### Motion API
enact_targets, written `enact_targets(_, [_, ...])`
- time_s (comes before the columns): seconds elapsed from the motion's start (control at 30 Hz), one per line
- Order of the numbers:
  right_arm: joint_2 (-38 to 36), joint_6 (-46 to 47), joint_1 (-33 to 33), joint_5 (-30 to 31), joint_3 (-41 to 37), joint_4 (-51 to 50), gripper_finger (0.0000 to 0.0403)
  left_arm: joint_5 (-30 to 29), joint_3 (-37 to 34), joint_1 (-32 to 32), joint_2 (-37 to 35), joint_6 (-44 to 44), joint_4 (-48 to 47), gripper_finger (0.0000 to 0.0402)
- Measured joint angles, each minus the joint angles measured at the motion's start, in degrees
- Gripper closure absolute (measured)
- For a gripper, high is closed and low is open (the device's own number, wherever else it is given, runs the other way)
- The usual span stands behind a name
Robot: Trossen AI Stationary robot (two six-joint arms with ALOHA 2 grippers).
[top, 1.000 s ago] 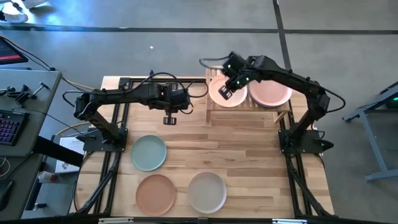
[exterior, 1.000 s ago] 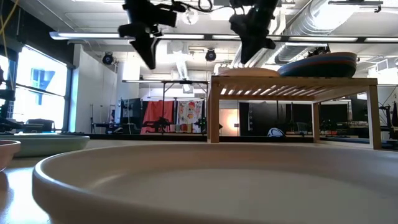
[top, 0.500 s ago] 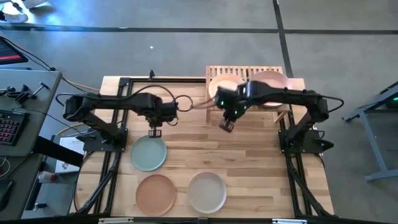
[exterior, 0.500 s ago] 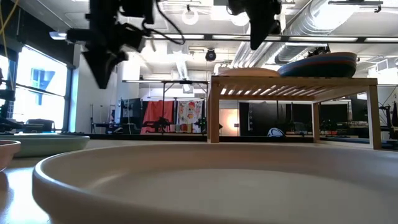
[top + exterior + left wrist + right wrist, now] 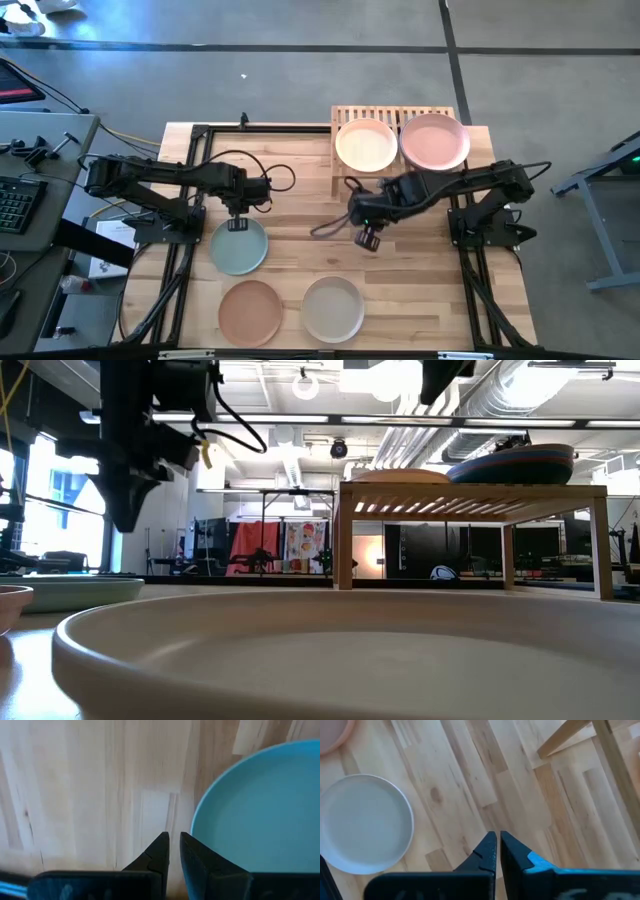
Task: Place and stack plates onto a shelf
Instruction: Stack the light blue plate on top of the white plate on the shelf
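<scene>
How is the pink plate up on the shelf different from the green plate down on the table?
The pink plate sits on the shelf, topping a stack of plates in the low view; the pale green plate lies alone on the table.
The pink plate has the right arm near it; the left end effector hangs over the green plate's rim.
Colours differ: pink against pale green.
Both are round, shallow, and look equal in size.

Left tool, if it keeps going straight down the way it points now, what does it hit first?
Probably the rim of the pale green plate. The left tool, nearly shut and empty, points at the tabletop right beside that edge, so it might touch bare wood instead; height is unclear.
</scene>
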Motion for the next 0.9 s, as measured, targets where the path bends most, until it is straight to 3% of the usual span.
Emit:
enact_targets(0.2, [0.0,4.0,4.9,3.7,0.0,0.0,0.0402,0.2,-3.2,0.0,1.4,3.3,7.4,0.0367])
enact_targets(0.63, [0.0,5.1,8.6,6.8,0.0,-0.5,0.0402,0.2,-3.2,0.2,5.1,4.7,8.5,0.0366])
enact_targets(0.9, [0.0,5.0,8.6,7.6,0.0,-0.7,0.0402,0.9,-3.2,0.2,6.2,6.4,8.7,0.033])
